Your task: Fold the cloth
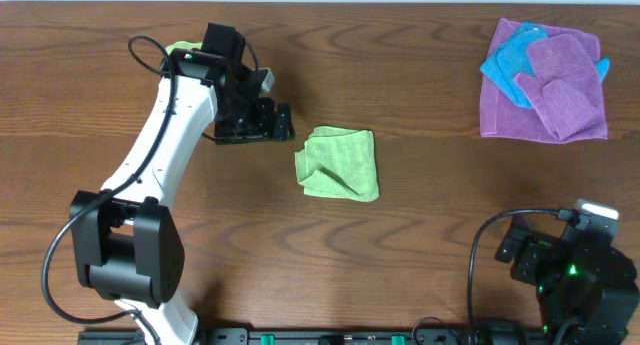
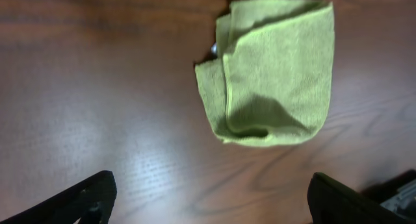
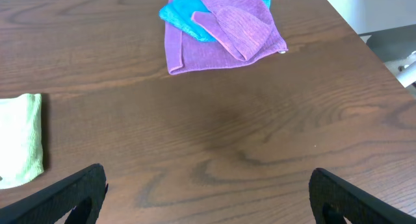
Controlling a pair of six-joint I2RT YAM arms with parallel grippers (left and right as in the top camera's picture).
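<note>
At the table's (image 1: 420,235) 9 o'clock side the white left arm (image 1: 165,135) reaches up from the near edge toward 1 o'clock, and the left gripper (image 1: 284,123) at its end points toward 3 o'clock, just beside the green cloth (image 1: 338,163) but not touching it. In the left wrist view its 2 dark fingers (image 2: 84,198) sit in the bottom corners with bare wood between them - the jaws are spread wide and hold nothing - and the cloth lies ahead at 1 o'clock, apart from both fingers. The cloth rests flat near the middle of the table as a rough square, already doubled over: its 9 o'clock side is rumpled, with a loose flap and stacked edges showing, while its 3 o'clock side is smooth and rounded. A sliver of something green shows behind the left arm at 10 o'clock, too hidden to identify. Well apart, at the table's 2 o'clock corner, sits a pile of purple cloths (image 1: 548,85) with a blue cloth (image 1: 508,60) tucked between the layers on its 9 o'clock side. At 4 o'clock, by the near edge, the dark right arm (image 1: 575,275) is drawn back with its cables looping beside it. The right gripper (image 3: 208,178) looks across bare wood toward that pile at 12 o'clock - its fingers are likewise set far apart and empty - and the green cloth's edge shows at 9 o'clock in its view.
</note>
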